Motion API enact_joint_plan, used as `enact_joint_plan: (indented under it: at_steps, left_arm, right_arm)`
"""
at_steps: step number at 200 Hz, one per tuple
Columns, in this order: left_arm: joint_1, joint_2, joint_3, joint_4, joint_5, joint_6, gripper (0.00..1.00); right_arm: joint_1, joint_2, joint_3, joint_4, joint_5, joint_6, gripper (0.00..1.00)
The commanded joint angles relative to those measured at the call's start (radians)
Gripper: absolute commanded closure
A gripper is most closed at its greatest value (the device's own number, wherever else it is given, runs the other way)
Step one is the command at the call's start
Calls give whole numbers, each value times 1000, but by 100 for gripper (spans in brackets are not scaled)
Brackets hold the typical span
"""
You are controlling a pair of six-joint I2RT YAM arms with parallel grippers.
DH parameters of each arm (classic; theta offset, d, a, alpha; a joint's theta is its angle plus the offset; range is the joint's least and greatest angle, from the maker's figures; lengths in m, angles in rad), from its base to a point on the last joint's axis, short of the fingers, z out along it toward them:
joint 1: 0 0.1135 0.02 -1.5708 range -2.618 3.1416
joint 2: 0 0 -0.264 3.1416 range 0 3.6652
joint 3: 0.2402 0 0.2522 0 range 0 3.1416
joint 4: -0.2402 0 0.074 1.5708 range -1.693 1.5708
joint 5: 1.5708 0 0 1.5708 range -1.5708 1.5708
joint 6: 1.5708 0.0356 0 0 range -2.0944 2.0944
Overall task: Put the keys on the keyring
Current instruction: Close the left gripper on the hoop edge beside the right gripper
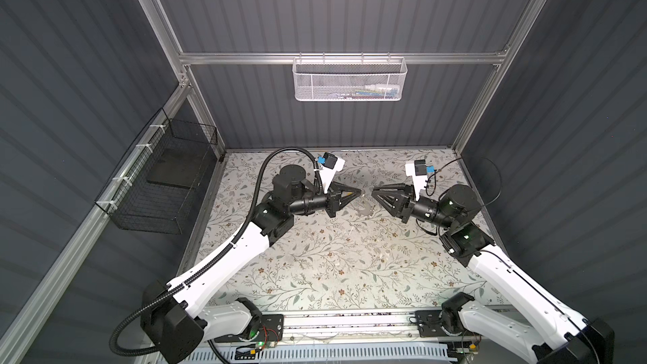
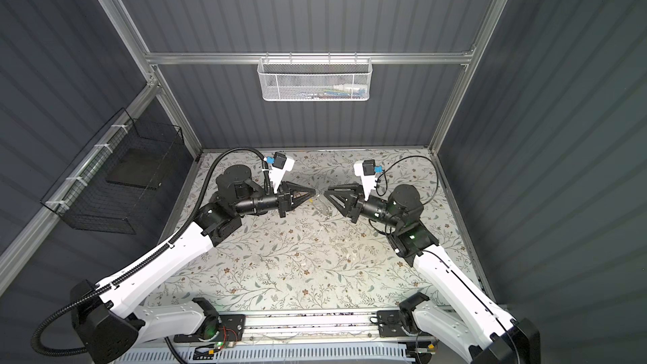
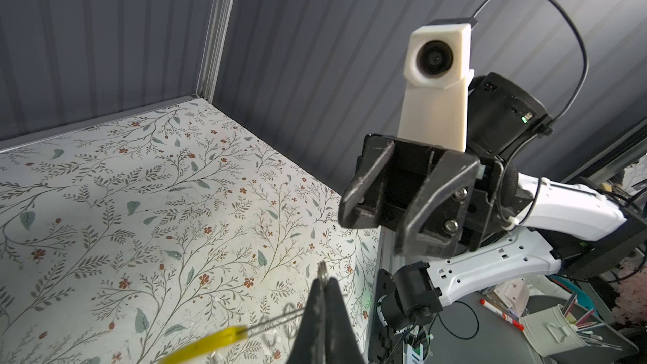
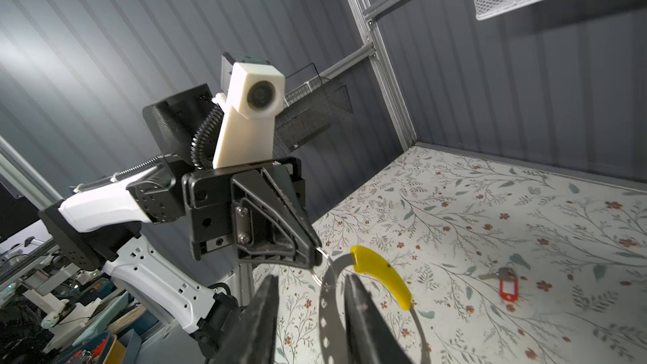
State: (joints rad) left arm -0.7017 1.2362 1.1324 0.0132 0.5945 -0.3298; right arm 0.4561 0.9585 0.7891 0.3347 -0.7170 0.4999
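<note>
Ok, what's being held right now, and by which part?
The left gripper pinches the keyring at its metal rim near the yellow section. The right gripper is open just short of it, gripping nothing.

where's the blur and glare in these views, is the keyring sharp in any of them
Left wrist view: keyring smeared out of focus at the frame edge. Right wrist view: keyring's yellow part crisp, keys on the table a little soft. Both top views: keyring almost lost against the brightly lit patterned table.
</note>
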Motion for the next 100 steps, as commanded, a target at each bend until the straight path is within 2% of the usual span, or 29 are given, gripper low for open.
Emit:
enact_joint_plan:
  at_steps: [1,24,50,74,100]
  left_arm:
    - [-5,13,70,-121,17,116,100]
    - [-5,40,126,-217,55,182,100]
    - [-3,81,183,-315,92,244,100]
    - [-4,95,201,-328,99,254,100]
    - [-1,95,205,-320,101,255,100]
  right_arm:
    - [-4,16,64,-169,-16,-114,65]
    - [-4,49,120,-256,-73,-177,67]
    - [2,86,150,-272,-138,-199,71]
    - [7,105,157,-274,-160,-212,77]
    - [8,108,152,-278,-163,-225,79]
